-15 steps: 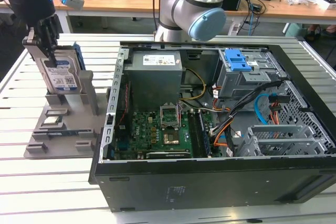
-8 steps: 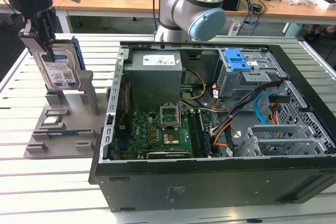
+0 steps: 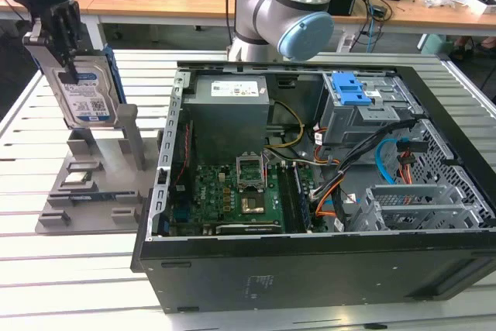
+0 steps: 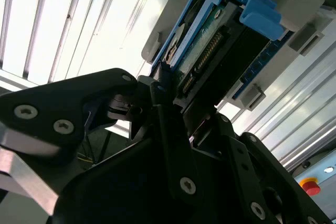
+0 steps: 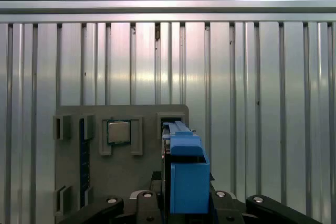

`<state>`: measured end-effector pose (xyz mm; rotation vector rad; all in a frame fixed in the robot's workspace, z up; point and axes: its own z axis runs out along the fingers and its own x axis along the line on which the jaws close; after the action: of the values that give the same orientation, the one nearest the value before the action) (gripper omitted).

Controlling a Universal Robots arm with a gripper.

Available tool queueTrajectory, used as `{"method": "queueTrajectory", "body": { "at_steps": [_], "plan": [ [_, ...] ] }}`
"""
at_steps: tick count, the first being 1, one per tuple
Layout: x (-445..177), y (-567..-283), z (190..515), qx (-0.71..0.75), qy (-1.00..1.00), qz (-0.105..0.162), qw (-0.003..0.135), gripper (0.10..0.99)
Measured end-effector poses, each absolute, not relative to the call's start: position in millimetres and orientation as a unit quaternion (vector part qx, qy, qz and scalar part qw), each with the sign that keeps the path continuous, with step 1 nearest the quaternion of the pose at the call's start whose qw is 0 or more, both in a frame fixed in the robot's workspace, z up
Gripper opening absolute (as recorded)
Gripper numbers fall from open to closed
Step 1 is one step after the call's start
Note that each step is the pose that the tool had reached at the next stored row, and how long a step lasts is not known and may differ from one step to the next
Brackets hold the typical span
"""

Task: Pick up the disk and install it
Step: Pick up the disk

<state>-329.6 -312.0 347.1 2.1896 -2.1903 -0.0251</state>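
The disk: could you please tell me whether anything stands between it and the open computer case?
The grey holder's upright post does. The gripper holds the disk at the grey holder, jaws shut on it, and the computer case beside it is open on top. Inside, cables run past the drive cage.

You find no readable text here. Disk: blue-and-white label with barcodes, print too small to make out. Power supply: white sticker on top edge, illegible. Computer case: faint white marks on front, unreadable.
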Motion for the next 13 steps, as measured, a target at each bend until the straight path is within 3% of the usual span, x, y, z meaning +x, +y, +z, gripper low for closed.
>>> {"method": "queueTrajectory", "body": {
  "at_steps": [13],
  "plan": [
    [-329.5,-310.8,374.6,0.707,-0.707,-0.008,0.022,0.365]
  ]
}}
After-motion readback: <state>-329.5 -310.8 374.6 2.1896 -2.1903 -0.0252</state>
